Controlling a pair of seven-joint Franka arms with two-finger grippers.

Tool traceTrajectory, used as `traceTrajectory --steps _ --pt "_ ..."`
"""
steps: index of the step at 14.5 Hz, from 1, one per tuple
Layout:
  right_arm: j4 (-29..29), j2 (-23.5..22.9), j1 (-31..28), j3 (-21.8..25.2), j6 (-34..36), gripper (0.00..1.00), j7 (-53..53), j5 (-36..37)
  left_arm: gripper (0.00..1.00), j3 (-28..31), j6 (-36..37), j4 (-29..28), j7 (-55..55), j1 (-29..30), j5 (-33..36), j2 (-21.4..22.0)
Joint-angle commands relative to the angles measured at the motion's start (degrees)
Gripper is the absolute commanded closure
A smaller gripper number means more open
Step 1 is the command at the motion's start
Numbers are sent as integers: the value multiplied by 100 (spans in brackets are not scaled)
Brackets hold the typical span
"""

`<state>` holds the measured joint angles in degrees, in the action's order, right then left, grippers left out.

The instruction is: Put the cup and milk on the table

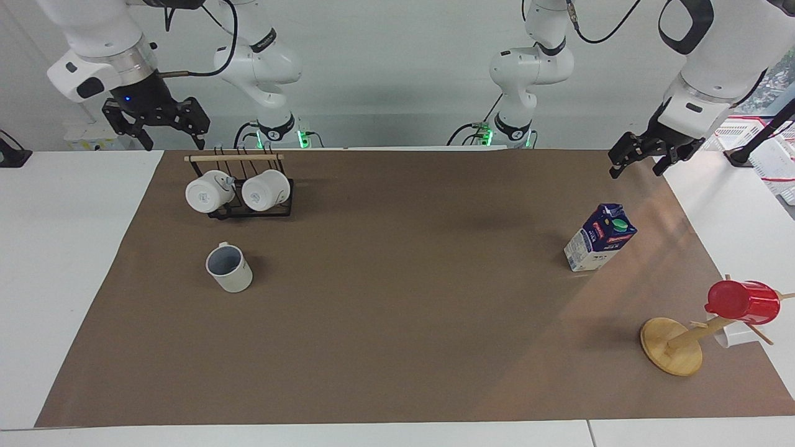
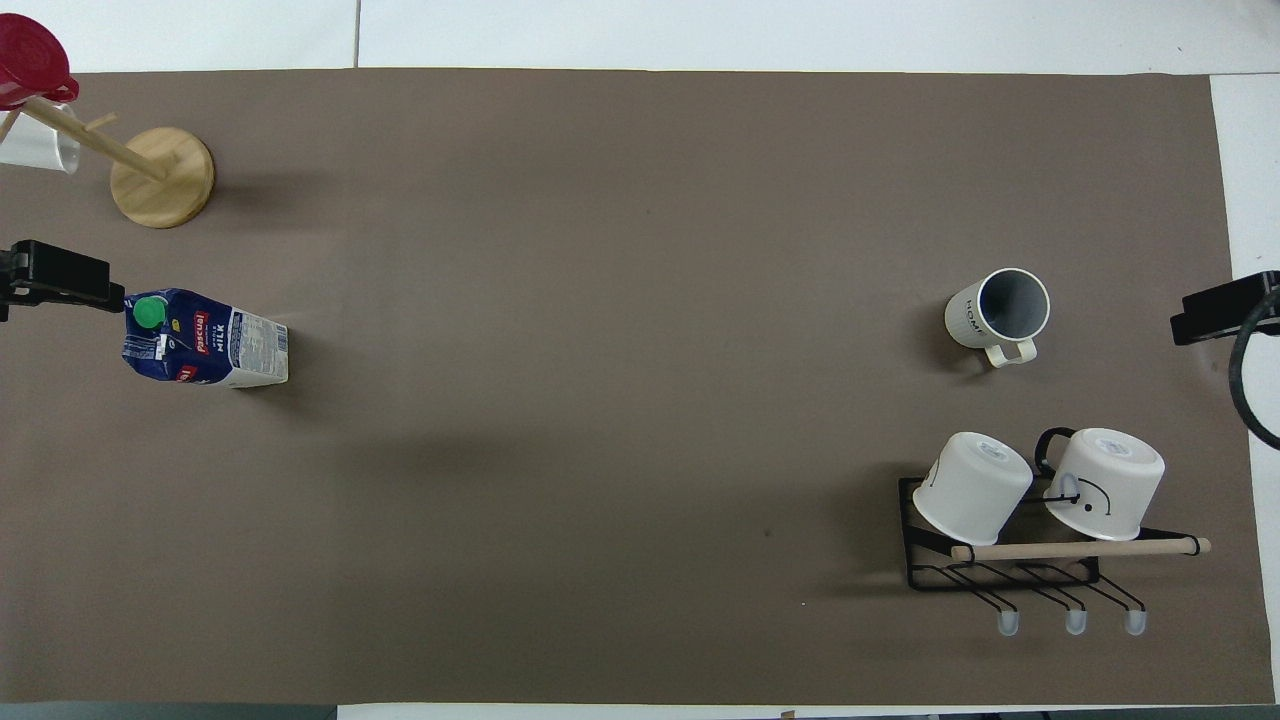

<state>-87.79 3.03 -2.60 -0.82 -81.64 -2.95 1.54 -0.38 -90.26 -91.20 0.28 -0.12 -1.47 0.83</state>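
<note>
Wooden mug tree: lowest in the facing view, at the left arm's end of the counter; it carries a red cup and a white one, only partly seen.
Milk: upright on the brown paper, nearer to the robots than the mug tree, touching nothing.
Cup: upright, mouth up, toward the right arm's end, farther from the robots than the black rack with its two white mugs.
Left gripper: raised over the counter's edge near the milk, fingers spread, empty.
Right gripper: raised beside the rack, fingers spread, empty.
Step in hand: judged complete; both items stand free on the counter.
Next move: closing the right gripper.
Views compared: the overhead view shows the carton's label and the cup's handle; only the facing view shows how high the grippers hang.
</note>
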Motion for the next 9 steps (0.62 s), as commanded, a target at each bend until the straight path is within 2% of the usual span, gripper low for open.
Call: traceTrajectory --steps 1,9 --pt "-19 4 -30 -6 -45 0 -145 22 0 30 191 250 69 38 -152 -21" --pt "-19 4 -30 -6 -36 0 -145 13 0 30 210 200 86 47 -64 -13"
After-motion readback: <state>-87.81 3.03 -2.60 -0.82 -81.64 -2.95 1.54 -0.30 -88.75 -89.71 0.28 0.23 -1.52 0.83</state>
